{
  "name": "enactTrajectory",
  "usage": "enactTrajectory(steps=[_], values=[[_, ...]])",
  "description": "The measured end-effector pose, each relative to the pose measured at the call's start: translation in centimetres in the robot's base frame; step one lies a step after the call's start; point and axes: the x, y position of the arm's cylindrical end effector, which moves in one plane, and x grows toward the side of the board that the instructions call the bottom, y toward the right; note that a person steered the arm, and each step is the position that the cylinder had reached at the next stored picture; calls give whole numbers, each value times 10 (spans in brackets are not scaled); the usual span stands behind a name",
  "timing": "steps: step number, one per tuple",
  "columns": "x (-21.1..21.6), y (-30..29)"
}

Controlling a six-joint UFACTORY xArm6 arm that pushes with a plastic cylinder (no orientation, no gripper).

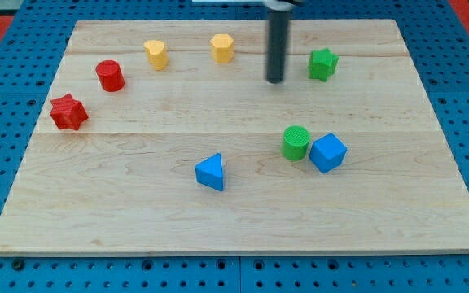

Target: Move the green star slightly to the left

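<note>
Straight dark rod (276,80) — smooth, cylindrical

Bright, even light falls from overhead across the wooden bench (234,203), with no glare on the pale grain. Each block throws only a small, soft shadow close to its base, as under the blue triangular block (211,172). The dark rod is slightly blurred along its length, down to my tip (276,80). Blocks stay reasonably sharp; edges show little distortion.
</note>
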Motion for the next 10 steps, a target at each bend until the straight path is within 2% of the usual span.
enactTrajectory(steps=[1, 3, 4, 9, 10], values=[[3, 85], [-45, 60], [-45, 78], [-51, 76], [-52, 41]])
